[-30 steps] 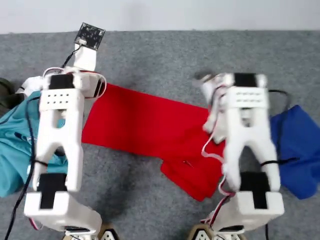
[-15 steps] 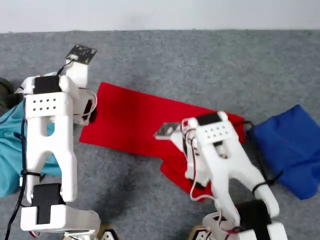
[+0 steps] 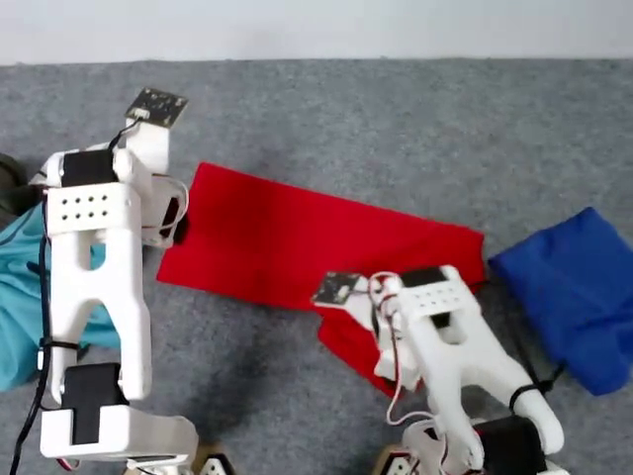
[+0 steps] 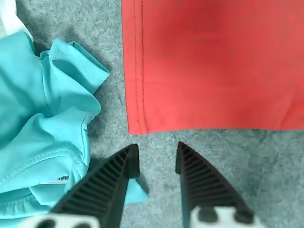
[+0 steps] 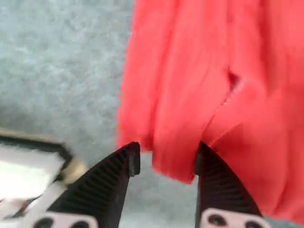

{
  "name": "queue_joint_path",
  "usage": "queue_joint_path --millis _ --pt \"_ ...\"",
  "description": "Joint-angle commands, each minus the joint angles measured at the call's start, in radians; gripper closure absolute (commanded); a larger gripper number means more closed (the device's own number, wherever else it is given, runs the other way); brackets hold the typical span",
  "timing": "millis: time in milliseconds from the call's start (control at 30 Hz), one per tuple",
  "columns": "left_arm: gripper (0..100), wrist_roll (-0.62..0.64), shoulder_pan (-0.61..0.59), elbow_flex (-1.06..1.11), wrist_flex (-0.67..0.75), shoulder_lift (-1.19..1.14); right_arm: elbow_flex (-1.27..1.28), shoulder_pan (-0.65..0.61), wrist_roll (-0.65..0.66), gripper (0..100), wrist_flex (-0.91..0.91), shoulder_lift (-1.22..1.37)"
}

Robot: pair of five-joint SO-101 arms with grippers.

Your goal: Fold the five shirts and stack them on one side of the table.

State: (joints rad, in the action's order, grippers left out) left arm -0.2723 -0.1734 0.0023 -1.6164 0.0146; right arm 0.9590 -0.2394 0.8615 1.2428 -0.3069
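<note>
A red shirt (image 3: 297, 237) lies spread across the grey table, its near right part bunched into folds (image 5: 199, 95). My left gripper (image 4: 154, 159) hovers open just off the shirt's left corner (image 4: 137, 124), and stands at the shirt's left edge in the high view (image 3: 176, 220). My right gripper (image 5: 164, 159) is open low over the bunched folds, with a lip of red cloth between its fingertips. From above, that right gripper (image 3: 374, 315) sits at the shirt's near edge. A teal shirt (image 4: 42, 123) lies crumpled beside the left gripper.
A blue shirt (image 3: 574, 287) is heaped at the right edge of the table. The teal shirt (image 3: 20, 297) lies partly under the left arm, with a dark cloth (image 3: 10, 183) behind it. Bare grey table (image 3: 396, 119) stretches along the back.
The right arm has swung from the shirt's far right end toward the near bunched folds and come down low. The left arm shifted toward the near side, then held still.
</note>
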Motion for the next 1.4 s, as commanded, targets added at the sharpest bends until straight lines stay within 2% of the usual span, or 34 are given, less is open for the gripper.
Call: queue_joint_path --millis 0,133,267,333,433,700,1000,1367 --pt "86 0.002 -0.002 -0.053 -0.006 0.044 0.023 0.116 0.063 80.1 -0.114 -0.031" --pt "86 0.002 -0.002 -0.053 -0.006 0.044 0.023 0.15 0.095 81.6 -0.105 -0.031" --pt "86 0.002 -0.002 -0.053 -0.006 0.044 0.021 0.131 0.097 99.5 -0.097 -0.041" --pt "86 0.002 0.0 -0.053 -0.006 0.044 0.018 0.119 0.097 97.0 -0.096 -0.042" --pt "86 0.002 0.0 -0.053 -0.006 0.044 -0.037 0.108 0.097 98.8 -0.096 -0.042" --pt "86 0.002 0.0 -0.053 -0.005 0.044 -0.305 0.105 0.103 98.8 -0.096 -0.033" --pt "86 0.002 0.0 -0.053 -0.005 0.044 -0.353 0.105 0.316 98.8 -0.107 -0.031" --pt "86 0.002 0.0 -0.053 -0.003 0.043 -0.348 0.105 0.345 98.8 -0.343 0.059"
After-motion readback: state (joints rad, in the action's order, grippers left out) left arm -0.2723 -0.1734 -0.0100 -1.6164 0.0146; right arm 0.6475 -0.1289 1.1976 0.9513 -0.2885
